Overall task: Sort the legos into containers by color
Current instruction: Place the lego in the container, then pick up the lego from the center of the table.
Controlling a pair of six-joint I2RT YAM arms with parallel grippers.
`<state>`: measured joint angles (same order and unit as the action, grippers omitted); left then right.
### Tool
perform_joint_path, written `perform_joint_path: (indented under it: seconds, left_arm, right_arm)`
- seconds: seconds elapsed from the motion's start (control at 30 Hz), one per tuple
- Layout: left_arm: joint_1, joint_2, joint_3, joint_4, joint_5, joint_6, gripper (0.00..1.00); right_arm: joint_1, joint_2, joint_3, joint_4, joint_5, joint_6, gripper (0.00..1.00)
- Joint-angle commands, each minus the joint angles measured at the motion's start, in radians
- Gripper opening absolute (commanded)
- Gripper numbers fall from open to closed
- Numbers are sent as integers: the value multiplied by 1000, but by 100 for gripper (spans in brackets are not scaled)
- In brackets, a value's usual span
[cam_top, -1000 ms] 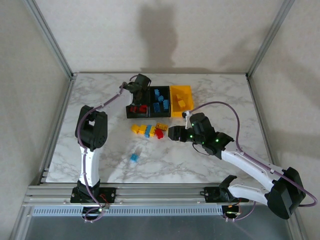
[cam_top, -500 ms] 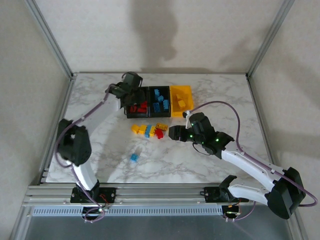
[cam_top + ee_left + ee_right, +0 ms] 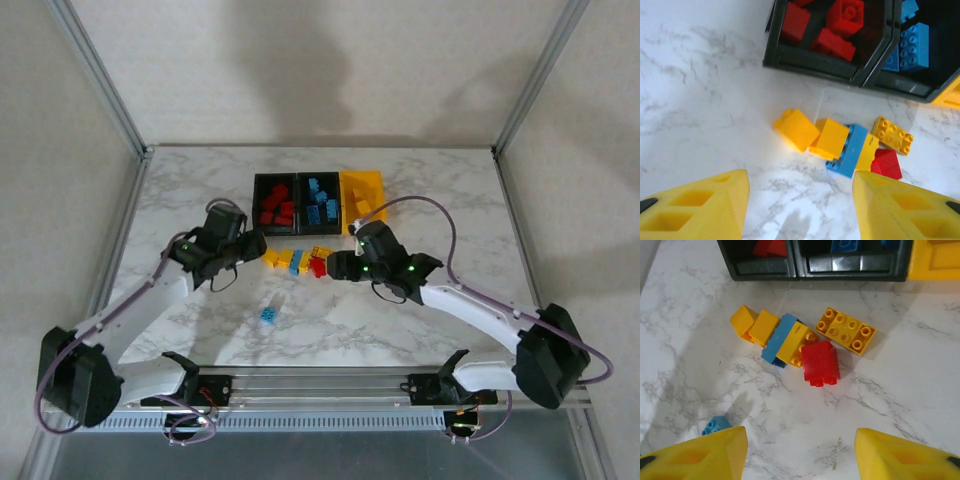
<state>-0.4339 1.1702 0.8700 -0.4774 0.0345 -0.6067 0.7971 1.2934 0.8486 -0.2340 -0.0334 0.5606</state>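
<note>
**Mid-sort snapshot, nothing in hand**

So the left gripper (image 3: 252,244) is up over the desk (image 3: 180,190) with its yellow fingers (image 3: 695,207) partly open and nothing between them. It's moving just left of the loose pile of legos (image 3: 297,261). The right gripper (image 3: 336,266) is the same deal from the other side: jaws apart, empty, just beside the pile's right end and nearest the red brick (image 3: 820,363).

The pile lies on the marble between the two grippers, a little in front of the bins. The right wrist cam lets you count it. Two plain yellow bricks (image 3: 764,327) sit at the left, touching each other. Next comes a blue brick (image 3: 778,340) lying at a slant with another yellow one (image 3: 796,346) pressed against it, and the red one touches that. A long yellow brick (image 3: 845,331) lies studs-up just beside the red one on the bin side. One small blue brick (image 3: 268,315) sits alone, well apart from the pile and closer to the arm bases.

Further out, the three containers are joined in a row toward the far side of the desk. The left black bin (image 3: 256,215) has red bricks in it, the middle black bin (image 3: 320,232) has blue ones, and the yellow bin (image 3: 372,184) on the right has a few yellow ones.
</note>
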Motion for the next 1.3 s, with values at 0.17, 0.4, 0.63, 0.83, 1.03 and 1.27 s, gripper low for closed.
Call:
perform_joint_path:
  seconds: [0.17, 0.4, 0.63, 0.83, 1.03, 1.27]
  left_arm:
    - [-23, -171, -209, 38, 62, -140, 57]
    - [-35, -236, -249, 19, 64, -169, 58]
    - [-43, -237, -244, 17, 55, -175, 58]
    - [-45, -228, -252, 21, 50, -177, 58]
    - [-45, -228, -246, 12, 43, -177, 58]
    - [-45, -241, -242, 32, 33, -194, 58]
  right_arm:
    - [54, 167, 73, 31, 68, -37, 60]
    - [66, 350, 150, 44, 152, -62, 60]
    - [71, 474, 211, 53, 176, -82, 60]
    - [71, 550, 261, 53, 177, -92, 52]
    - [78, 565, 271, 39, 167, -94, 32]
    - [86, 413, 242, -26, 187, -79, 27]
